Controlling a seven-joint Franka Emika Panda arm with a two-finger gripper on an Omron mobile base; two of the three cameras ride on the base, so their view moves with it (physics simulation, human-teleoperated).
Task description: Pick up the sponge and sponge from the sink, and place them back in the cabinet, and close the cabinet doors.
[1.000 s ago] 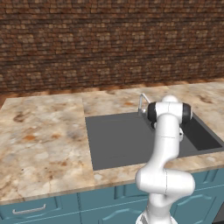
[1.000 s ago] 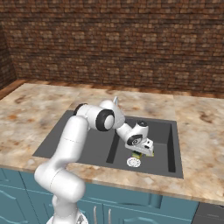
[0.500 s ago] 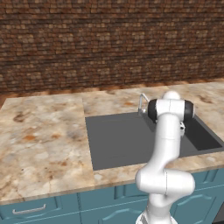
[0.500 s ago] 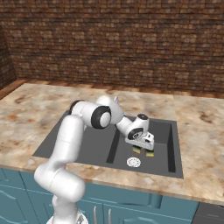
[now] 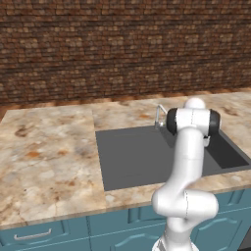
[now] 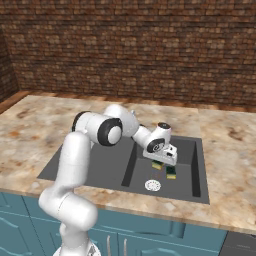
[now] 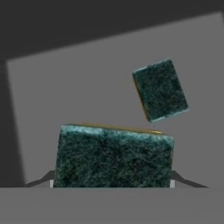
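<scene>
From the left base view, the white arm bends over the tan marble bench (image 5: pixel 44 157) and reaches down into the dark grey sink (image 5: pixel 132 157), with the small silver faucet (image 5: pixel 160 115) just behind its elbow joint.

From the right base view, the hand (image 6: pixel 161 161) hangs low inside the right part of the sink, above the round white drain (image 6: pixel 153 185). One sponge (image 6: pixel 158 165) sits right under it, between the fingers as far as I can tell. The second sponge (image 6: pixel 171 173) lies on the basin floor just to the right of it, near the drain.

In the hand view, the gripped sponge fills the lower middle, green scouring face towards the camera, a thin yellow edge along its top, with the dark finger tips showing at either side of it. So the hand looks clamped on this sponge. The other sponge rests apart, farther off on the grey floor, tilted.

I would say the first pick is in hand. Next it calls for a straight lift clear of the basin walls, then carrying it to the cabinet.
</scene>
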